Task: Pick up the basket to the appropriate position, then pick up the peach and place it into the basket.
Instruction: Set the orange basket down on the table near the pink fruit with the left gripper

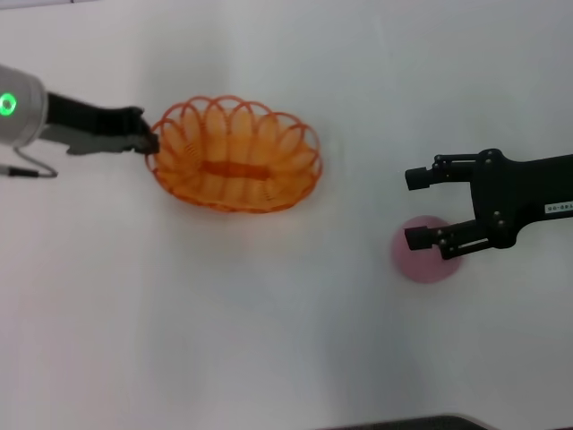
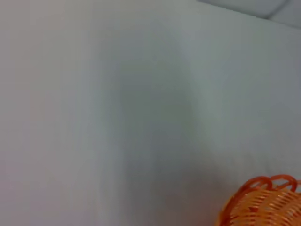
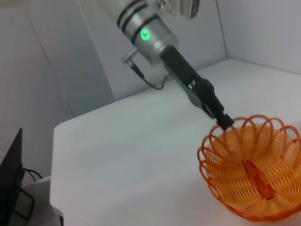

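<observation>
The orange wire basket [image 1: 237, 154] is at the table's centre left; it also shows in the left wrist view [image 2: 263, 203] and the right wrist view [image 3: 254, 174]. My left gripper [image 1: 148, 141] is shut on the basket's left rim, and the right wrist view [image 3: 225, 121] shows it pinching the rim. The pinkish peach [image 1: 428, 262] lies on the table at the right. My right gripper [image 1: 410, 208] is open just above and behind the peach. One of its fingers overlaps the peach's upper edge, and it holds nothing.
The white table [image 1: 269, 340] stretches around both objects. A dark edge [image 1: 403, 423] shows at the front. A wall stands behind the table in the right wrist view [image 3: 70, 56], and a dark monitor [image 3: 11, 183] stands beside the table.
</observation>
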Robot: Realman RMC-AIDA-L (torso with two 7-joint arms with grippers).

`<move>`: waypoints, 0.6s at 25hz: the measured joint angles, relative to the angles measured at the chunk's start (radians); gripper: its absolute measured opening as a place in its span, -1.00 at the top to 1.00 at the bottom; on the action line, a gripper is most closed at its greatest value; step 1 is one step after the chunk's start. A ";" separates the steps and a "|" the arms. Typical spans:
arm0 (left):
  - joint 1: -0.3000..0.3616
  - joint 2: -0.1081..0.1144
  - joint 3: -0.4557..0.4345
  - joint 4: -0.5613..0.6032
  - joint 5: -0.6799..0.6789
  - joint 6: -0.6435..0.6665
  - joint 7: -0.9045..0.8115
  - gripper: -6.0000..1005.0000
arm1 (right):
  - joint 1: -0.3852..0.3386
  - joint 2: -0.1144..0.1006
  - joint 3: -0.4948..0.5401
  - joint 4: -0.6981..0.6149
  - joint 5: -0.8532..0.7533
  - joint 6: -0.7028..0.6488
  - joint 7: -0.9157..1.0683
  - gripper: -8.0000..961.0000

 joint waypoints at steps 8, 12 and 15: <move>0.117 0.008 0.023 0.030 -0.098 0.010 -0.005 0.78 | 0.015 -0.003 0.005 -0.003 0.002 -0.019 0.010 -0.70; 0.155 0.008 0.017 0.058 -0.130 0.031 0.032 0.62 | 0.030 -0.003 0.007 0.000 0.002 -0.016 0.031 -0.69; 0.183 0.008 -0.017 0.089 -0.187 0.041 0.120 0.40 | 0.037 0.001 0.016 -0.002 0.011 -0.008 0.054 -0.69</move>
